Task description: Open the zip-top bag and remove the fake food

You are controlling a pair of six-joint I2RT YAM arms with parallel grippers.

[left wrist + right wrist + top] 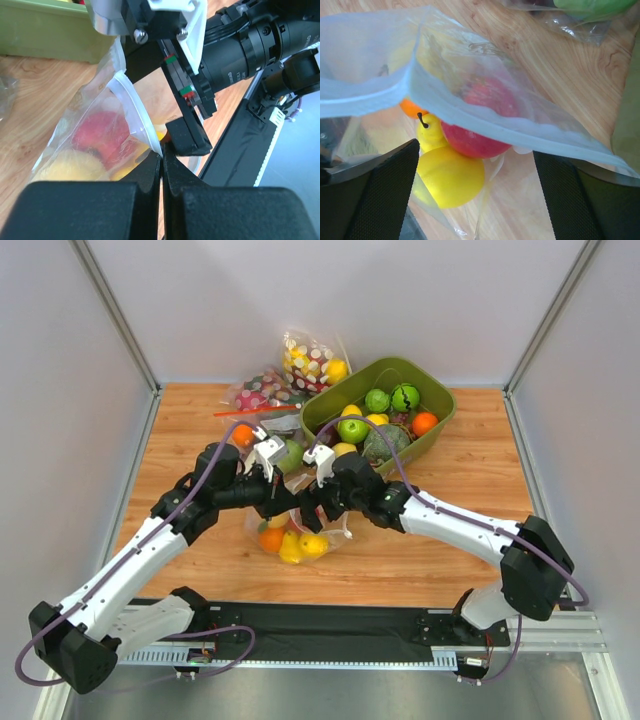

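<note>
The zip-top bag [300, 538] lies mid-table, clear with a pale zip strip [135, 107]. My left gripper [162, 156] is shut on that strip at one end; in the top view it [287, 502] sits just above the bag. Fake food shows through the plastic: a red fruit [485, 122], a yellow pear [430, 135], a yellow lemon [451, 176] and an orange piece [410, 108]. My right gripper [475, 150] stands open over the bag's mouth, fingers wide on both sides of the fruit, pinching nothing. From above it [313, 508] faces the left one.
A green bin [440, 430] with green apples, an orange and other pieces stands back right. Behind the arms lie a polka-dot bag [312, 360], a bag with a red zip strip [255, 400] and a bagged green piece [291, 455]. White walls enclose the table.
</note>
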